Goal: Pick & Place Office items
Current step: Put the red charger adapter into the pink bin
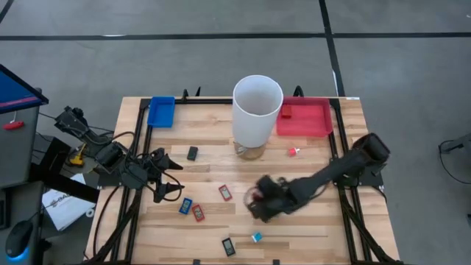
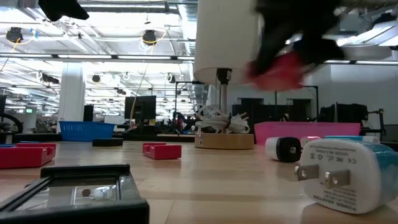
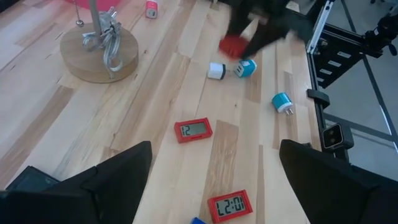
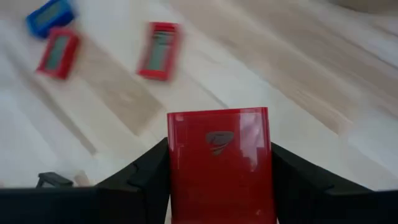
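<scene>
Office items are scattered all over the wooden worktop (image 1: 309, 165), and the right pincer (image 4: 219, 186) has one clamped between its fingers: a red block (image 4: 221, 165) with a small logo on its face, lifted clear of the wood. Past that pincer's tips lie a red clock (image 4: 158, 51), another red clock (image 4: 58, 53) and a blue one (image 4: 50, 17). Just beside the right pincer, on the near side, sit a white plug (image 3: 216, 70) and a blue-white plug (image 3: 245, 68) close together, with another blue-white plug (image 3: 282, 102) a bit further off. The left pincer (image 3: 214, 180) hangs over the left side with fingers spread wide, gripping nothing, two red clocks (image 3: 193, 130) lying right ahead of it. A tall white cylinder (image 1: 257, 110) stands beyond both pincers.
</scene>
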### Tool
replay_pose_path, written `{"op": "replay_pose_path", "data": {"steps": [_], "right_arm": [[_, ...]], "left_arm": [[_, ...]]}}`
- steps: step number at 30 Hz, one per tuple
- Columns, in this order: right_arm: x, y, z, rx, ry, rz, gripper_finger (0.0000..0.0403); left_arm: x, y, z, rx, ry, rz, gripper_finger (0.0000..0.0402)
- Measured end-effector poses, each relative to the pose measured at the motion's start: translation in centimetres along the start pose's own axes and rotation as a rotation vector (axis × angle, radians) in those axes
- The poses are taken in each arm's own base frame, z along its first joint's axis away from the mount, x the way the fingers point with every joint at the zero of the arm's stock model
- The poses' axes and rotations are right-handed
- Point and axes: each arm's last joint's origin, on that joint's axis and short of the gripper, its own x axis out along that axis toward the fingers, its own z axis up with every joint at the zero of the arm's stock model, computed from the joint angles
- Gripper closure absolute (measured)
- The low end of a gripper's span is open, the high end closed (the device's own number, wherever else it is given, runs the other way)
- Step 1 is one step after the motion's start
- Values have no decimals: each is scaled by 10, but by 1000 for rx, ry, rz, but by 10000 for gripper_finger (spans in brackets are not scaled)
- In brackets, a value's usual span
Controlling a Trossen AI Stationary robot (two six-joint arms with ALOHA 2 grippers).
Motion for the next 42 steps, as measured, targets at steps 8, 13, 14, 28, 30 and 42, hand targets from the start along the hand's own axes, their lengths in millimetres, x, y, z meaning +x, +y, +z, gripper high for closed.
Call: {"op": "replay_pose_path", "data": {"steps": [8,13,14,28,30,42], "right_arm": [[-44,-47,-17,371,-74,-355,200],[-48,-69,14,408,-95,-531,200],[-49,-76,22,416,-108,-584,200],[-85,-222,61,562,-186,-578,200],[-92,-243,56,633,-212,-514,200],[-90,-290,89,671,-350,-442,200]], "left_arm": [[0,2,-1,12,3,26,50],[1,3,-1,9,1,32,50],[1,3,0,7,0,35,50],[2,4,2,-3,-12,47,50],[2,5,2,-3,-14,50,50],[4,8,5,-55,-37,81,50]]}}
